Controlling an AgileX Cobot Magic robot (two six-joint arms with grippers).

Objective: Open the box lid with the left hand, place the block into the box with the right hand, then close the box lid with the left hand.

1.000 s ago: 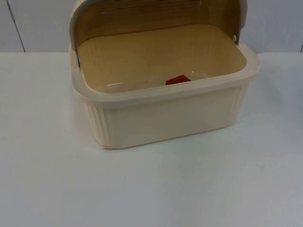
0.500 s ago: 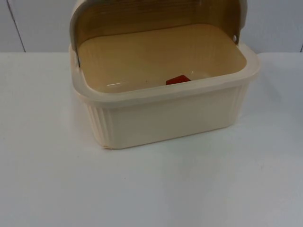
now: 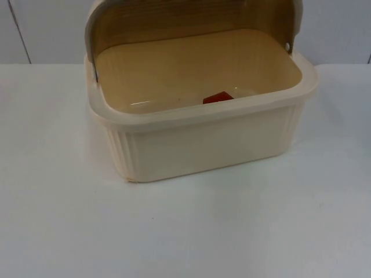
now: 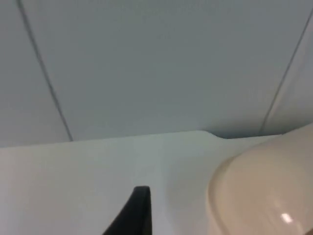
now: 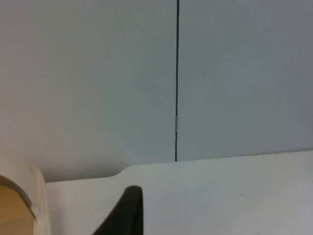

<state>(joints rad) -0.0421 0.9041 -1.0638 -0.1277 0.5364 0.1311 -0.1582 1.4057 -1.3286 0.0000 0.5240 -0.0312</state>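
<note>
Left gripper point(image 4: 139, 205) shows as one black fingertip above the white table point(image 3: 185, 231), and I cannot tell how it is set. Right gripper point(image 5: 128, 205) also shows as one black fingertip above the table, and I cannot tell its state either. Both arms are off to the sides, near the grey wall point(image 3: 46, 29).

Nothing lies on the table around the box point(image 3: 203, 145), and nothing stands between the box and either gripper.

That box is cream, with ribbed sides and a thick rounded rim. It sits in the middle of the table, near the wall. Its lid point(image 3: 191, 20) is cream and opaque, and it stands swung up and back over the far side, so the box is open. A small red block point(image 3: 218, 97) lies on the floor of the box, close to the front wall.

From the left wrist, a rounded cream part of the box is just beside the fingertip. From the right wrist, an edge of the box and lid is near the fingertip.
</note>
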